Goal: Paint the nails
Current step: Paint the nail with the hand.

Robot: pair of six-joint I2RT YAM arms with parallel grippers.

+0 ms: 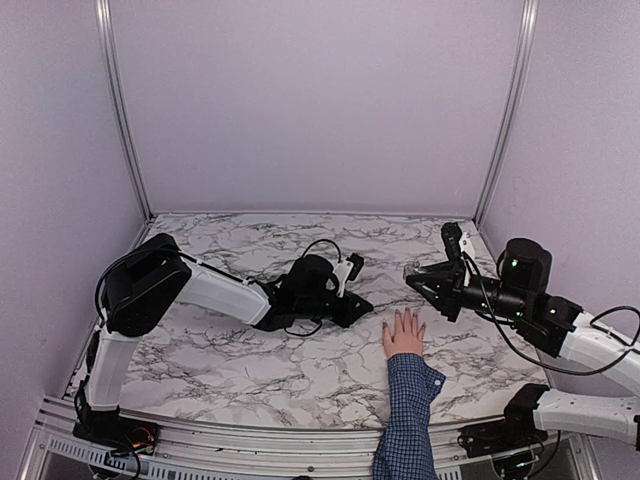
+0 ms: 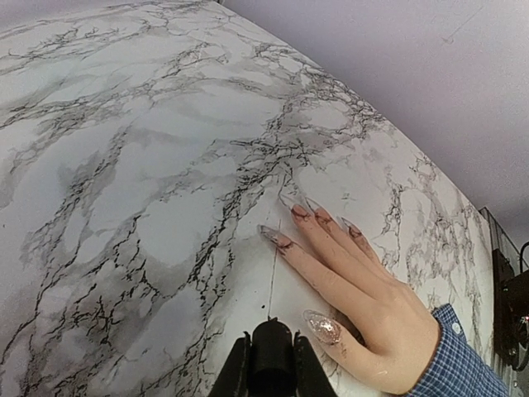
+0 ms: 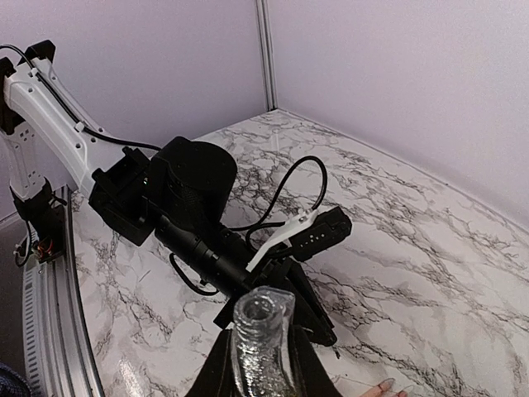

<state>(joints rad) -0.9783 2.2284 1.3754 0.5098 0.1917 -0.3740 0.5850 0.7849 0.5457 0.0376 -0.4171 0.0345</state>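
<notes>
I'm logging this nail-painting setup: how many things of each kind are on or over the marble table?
Robot arms: 2 (left arm, right arm)
Human hand: 1
Glittery bottle: 1
Dark brush cap: 1
Total: 5

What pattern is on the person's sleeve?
The sleeve has small blue checks, clearest in the left wrist view.
</notes>
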